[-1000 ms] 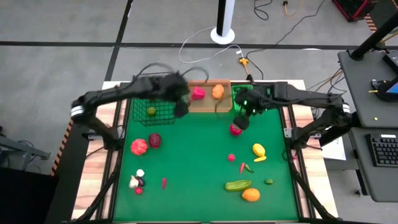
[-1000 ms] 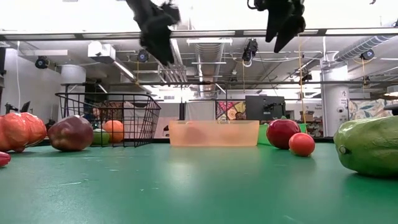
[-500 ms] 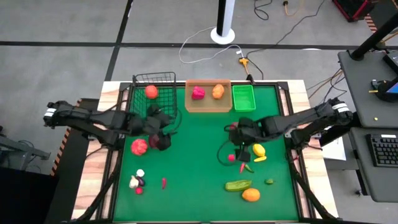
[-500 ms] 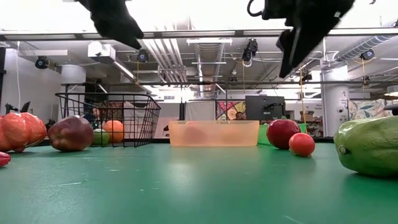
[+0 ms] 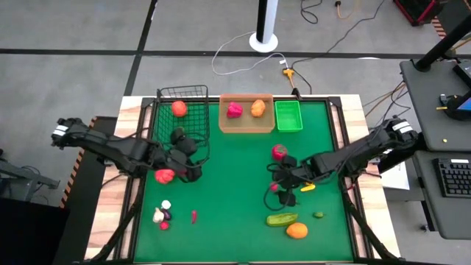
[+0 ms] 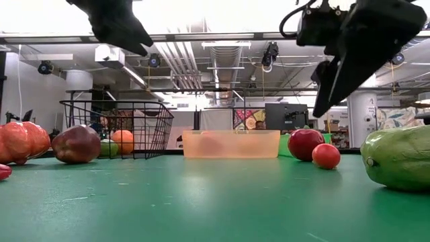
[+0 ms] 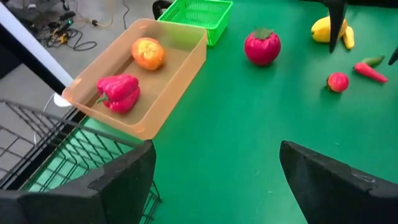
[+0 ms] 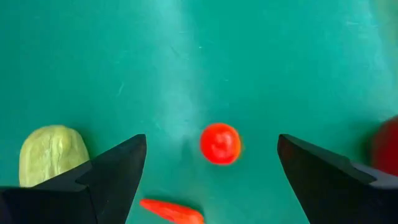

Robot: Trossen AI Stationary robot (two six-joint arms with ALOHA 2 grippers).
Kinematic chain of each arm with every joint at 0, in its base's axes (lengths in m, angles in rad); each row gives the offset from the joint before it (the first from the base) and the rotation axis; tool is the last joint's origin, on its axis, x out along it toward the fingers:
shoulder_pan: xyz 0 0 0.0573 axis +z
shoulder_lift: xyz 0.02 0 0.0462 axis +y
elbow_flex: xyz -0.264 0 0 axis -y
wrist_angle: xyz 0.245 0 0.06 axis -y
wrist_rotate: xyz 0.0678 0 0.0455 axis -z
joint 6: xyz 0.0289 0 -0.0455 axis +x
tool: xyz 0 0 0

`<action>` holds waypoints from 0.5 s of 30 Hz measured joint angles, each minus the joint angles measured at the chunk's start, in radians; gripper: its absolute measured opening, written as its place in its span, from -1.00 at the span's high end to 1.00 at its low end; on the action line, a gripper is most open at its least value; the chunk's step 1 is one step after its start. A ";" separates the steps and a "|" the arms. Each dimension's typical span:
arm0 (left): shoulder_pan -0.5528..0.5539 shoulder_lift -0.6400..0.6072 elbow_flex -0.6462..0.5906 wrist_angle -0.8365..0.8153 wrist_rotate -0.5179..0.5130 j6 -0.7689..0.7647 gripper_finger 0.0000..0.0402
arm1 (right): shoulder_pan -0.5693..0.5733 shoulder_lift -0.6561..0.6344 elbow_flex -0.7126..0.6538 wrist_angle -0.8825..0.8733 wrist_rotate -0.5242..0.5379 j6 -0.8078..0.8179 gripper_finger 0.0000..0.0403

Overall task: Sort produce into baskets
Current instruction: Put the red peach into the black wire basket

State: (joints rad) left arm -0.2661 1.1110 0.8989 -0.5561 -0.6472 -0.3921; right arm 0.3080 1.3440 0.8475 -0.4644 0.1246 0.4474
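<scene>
Produce lies scattered on the green table (image 5: 235,184). A small red ball (image 8: 220,144) lies on the mat below my right gripper (image 8: 208,180), which hangs open above it near the table's middle right (image 5: 283,193). My left gripper (image 7: 214,186) is open and holds nothing; it hangs at the table's left (image 5: 193,169), beside a lumpy red piece (image 5: 165,175). At the far edge stand the black wire basket (image 5: 182,121), the tan tray (image 5: 246,124) holding a pink pepper (image 7: 118,92) and an orange piece (image 7: 148,53), and the green bin (image 5: 288,115).
A red round piece (image 5: 280,152) and a yellow piece (image 7: 329,28) lie near the right gripper. A chilli (image 8: 171,211), a cucumber (image 5: 282,219) and an orange (image 5: 296,230) lie nearer the front edge. Small pieces (image 5: 162,215) sit at the front left.
My left gripper has swung from over the basket and tray toward the table's near-left and sunk a little, then almost stopped. My right gripper has gone from beside the green bin toward the near edge and down, tipping more steeply, over the small red ball. Both stayed open.
</scene>
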 joint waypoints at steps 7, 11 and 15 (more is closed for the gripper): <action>0.000 0.039 0.001 0.056 0.000 0.033 -0.61 | 0.004 0.031 -0.058 0.090 0.007 0.001 -0.76; 0.000 0.067 0.002 0.070 0.000 0.034 -0.61 | 0.004 0.101 -0.057 0.109 0.007 -0.040 -0.76; 0.000 0.093 0.002 0.090 0.000 0.041 -0.61 | 0.004 0.161 -0.053 0.106 0.033 -0.065 -0.76</action>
State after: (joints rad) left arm -0.2661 1.2044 0.9005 -0.4656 -0.6472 -0.3510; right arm 0.3122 1.5048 0.7948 -0.3586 0.1574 0.3827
